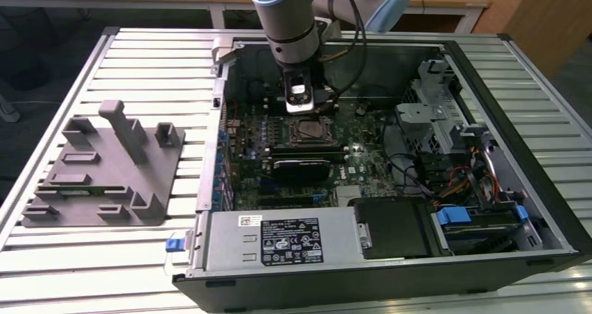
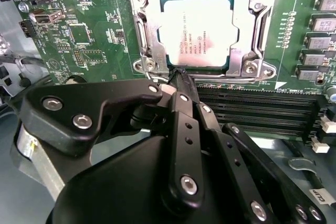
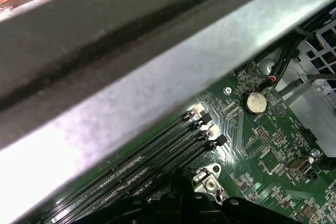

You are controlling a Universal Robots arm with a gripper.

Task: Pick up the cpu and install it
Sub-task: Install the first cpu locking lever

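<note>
I see the arm (image 1: pixel 288 16) reaching down into the open PC case (image 1: pixel 389 189), which lies on a slatted table (image 1: pixel 111 57). The gripper (image 1: pixel 301 108) hangs low over the motherboard (image 1: pixel 370 165), just above the socket (image 1: pixel 303 130) in the exterior view.

In the second wrist view the cpu (image 2: pixel 195 31) sits flat inside the socket frame (image 2: pixel 252 51), silver top up, the metal frame around it on all sides. The gripper (image 2: pixel 181 74) has its black fingers (image 2: pixel 184 98) pressed together, tips closed with nothing between them. The tips sit right at the near edge of the socket frame, beside the cpu; I can't tell if they touch the frame. The cpu is not held.

Black memory slots (image 2: pixel 262 106) run just beside the socket, also seen in the first wrist view (image 3: pixel 152 156). That view also shows a coin battery (image 3: pixel 255 102) on the board and a grey case wall (image 3: pixel 131 77).

On the exterior view's left, a grey fixture (image 1: pixel 102 172) rests on the table, well apart from the case. A power supply (image 1: pixel 277 241) sits at the near end of the case.
</note>
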